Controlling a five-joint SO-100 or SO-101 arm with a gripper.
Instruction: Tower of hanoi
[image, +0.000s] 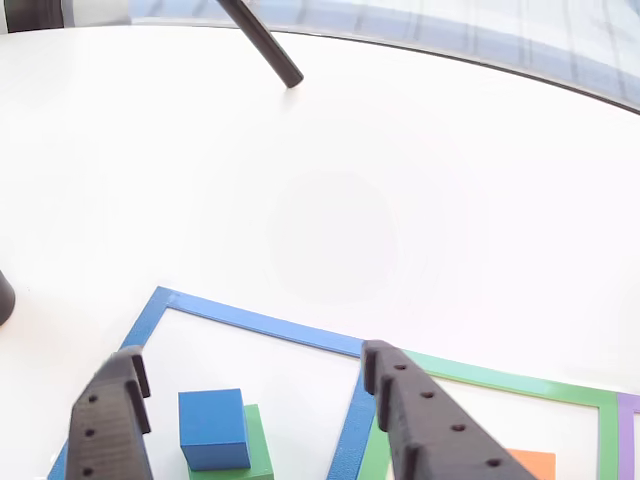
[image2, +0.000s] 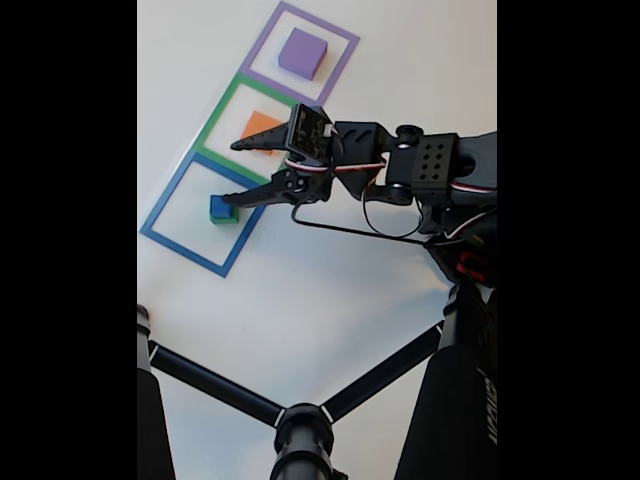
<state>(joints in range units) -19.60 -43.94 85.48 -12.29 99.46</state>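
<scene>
Claw (image: 255, 395) spread wide, one finger on each side of the blue cube (image: 213, 428) in the other view, hanging above the blue-taped square (image: 250, 322) with nothing between its fingers. The blue cube sits on top of a green block (image: 262, 448), and the pair stands inside that blue square. In the fixed view the claw (image2: 232, 172) reaches from the right, its lower finger close to the blue cube (image2: 220, 207), its upper finger pointing over the green-taped square (image2: 222, 108) where an orange block (image2: 258, 124) lies. A purple block (image2: 303, 52) rests in the purple-taped square (image2: 340, 30) at the far end of the row.

By my reading the step in hand is the approach to the top piece of the stack, the blue cube. The next move calls for a straight descent so that the fingers bracket the cube alone, then a close on its side faces without nudging the green block beneath. Which square it should go to I cannot tell from this moment.

The other view cuts off the green block's lower part and shows just a corner of the orange block (image: 535, 462). In the fixed view the green block is barely visible under the blue one, and the arm (image2: 430, 175) partly covers the orange block. Height of the fingertips above the desk (image: 340, 200) is hard to judge. Dark tripod legs (image2: 215, 385) cross the foreground of the fixed view.
</scene>
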